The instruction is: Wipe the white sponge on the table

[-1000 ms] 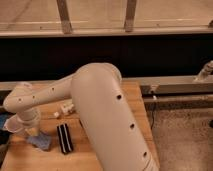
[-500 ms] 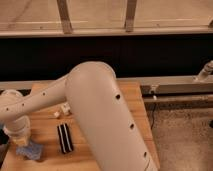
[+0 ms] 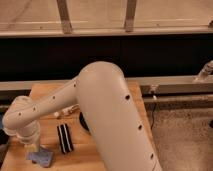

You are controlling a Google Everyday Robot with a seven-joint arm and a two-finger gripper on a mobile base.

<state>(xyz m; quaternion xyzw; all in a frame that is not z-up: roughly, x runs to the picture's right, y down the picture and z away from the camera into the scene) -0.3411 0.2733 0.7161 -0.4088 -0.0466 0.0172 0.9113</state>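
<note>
1. At the near-left corner of the table, a small cream patch shows just under the arm's wrist; this is probably part of the gripper itself.
2. Right below it, a light-blue cloth hangs from the gripper.
3. Over the cloth is the gripper, pointing down at the tabletop. Its fingers are closed tight; they seem to pinch the cloth.
4. Farther right a black ribbed block lies on the wood, and beyond it a small white tube, well apart from the cloth.
5. Judging by this, the cloth is held above the surface, so wiping is not under way right now; no wiped streak is visible, so how much remains is unclear.
</note>
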